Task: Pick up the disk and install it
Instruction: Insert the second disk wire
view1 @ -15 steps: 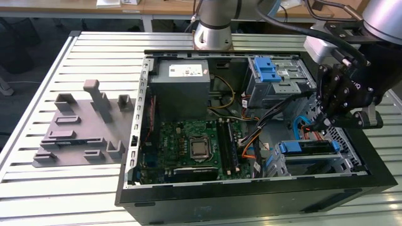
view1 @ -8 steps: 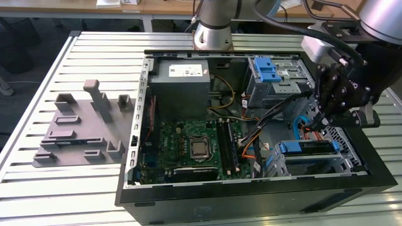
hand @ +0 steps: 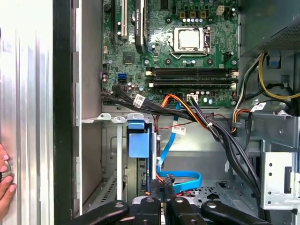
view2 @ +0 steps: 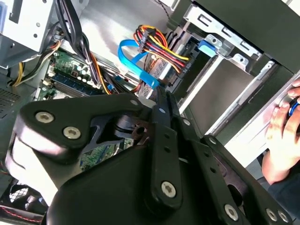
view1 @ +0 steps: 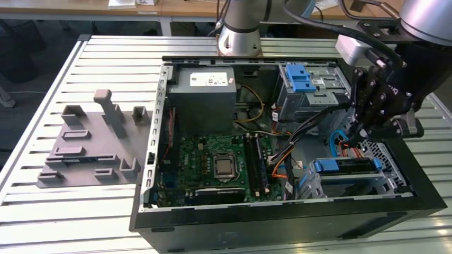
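Note:
The disk (view1: 344,165), a dark drive in a blue carrier bracket, sits in the silver cage at the front corner of the open computer case, on the exterior view's right. Its blue end (hand: 139,143) shows in the first wrist view, and its blue tab (view2: 208,46) in the second wrist view. My black gripper (view1: 359,136) hangs just behind the cage and apart from the disk. It is over a looped blue data cable (hand: 185,176). The fingers (hand: 165,187) are pressed together with nothing seen between them, and their tips (view2: 161,101) are next to the cable's plug.
The case (view1: 282,219) lies open on a slatted table. It holds a green motherboard (view1: 215,161), a grey power supply (view1: 203,100), a second drive cage with a blue latch (view1: 300,80) and cable bundles (hand: 206,122). A grey fixture plate (view1: 92,143) lies on the exterior view's left. A person's hand (view2: 281,131) rests outside the case wall.

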`<state>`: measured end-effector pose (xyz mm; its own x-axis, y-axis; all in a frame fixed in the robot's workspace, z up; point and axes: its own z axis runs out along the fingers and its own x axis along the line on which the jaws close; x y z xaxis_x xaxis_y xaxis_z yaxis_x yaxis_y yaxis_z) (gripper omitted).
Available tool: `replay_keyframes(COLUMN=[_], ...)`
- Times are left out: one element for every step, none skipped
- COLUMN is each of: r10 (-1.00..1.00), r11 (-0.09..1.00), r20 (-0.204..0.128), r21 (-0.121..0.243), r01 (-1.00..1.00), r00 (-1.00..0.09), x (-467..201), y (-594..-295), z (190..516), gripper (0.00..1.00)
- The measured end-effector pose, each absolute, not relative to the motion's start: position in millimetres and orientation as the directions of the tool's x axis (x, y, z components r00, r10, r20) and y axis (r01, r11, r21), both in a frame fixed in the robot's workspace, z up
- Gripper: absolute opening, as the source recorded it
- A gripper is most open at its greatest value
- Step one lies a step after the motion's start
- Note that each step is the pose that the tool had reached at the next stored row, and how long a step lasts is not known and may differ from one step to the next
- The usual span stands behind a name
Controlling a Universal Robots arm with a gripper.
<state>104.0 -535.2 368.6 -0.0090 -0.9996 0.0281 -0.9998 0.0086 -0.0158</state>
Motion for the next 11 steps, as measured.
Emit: replay_keyframes(r10=[-1.000,-1.000,-1.000,-1.000,-1.000,-1.000,-1.000,-1.000,-1.000,-0.999,-0.999], r11=[0.009,0.009,0.009,0.009,0.009,0.009,0.009,0.009,0.009,0.009,0.009], r20=[0.028,0.028,0.028,0.028,0.028,0.028,0.028,0.029,0.030,0.030,0.031], r21=[-0.016,-0.016,-0.016,-0.015,-0.015,-0.014,-0.014,-0.014,-0.014,-0.014,-0.014], r01=[-1.000,-1.000,-1.000,-1.000,-1.000,-1.000,-1.000,-1.000,-1.000,-1.000,-1.000], r00=[-0.009,-0.009,-0.009,-0.009,-0.009,-0.009,-0.009,-0.009,-0.009,-0.009,-0.009], x=[104.0,104.0,104.0,104.0,103.9,103.9,103.9,103.9,104.0,104.0,104.0], y=[-534.8,-534.5,-534.3,-534.0,-533.8,-533.6,-533.5,-533.3,-533.2,-533.2,-533.2], z=[368.0,367.0,365.8,364.4,362.8,361.3,359.8,359.0,358.6,358.4,358.3], gripper=[0.18,0.18,0.18,0.18,0.18,0.18,0.18,0.18,0.18,0.18,0.18])
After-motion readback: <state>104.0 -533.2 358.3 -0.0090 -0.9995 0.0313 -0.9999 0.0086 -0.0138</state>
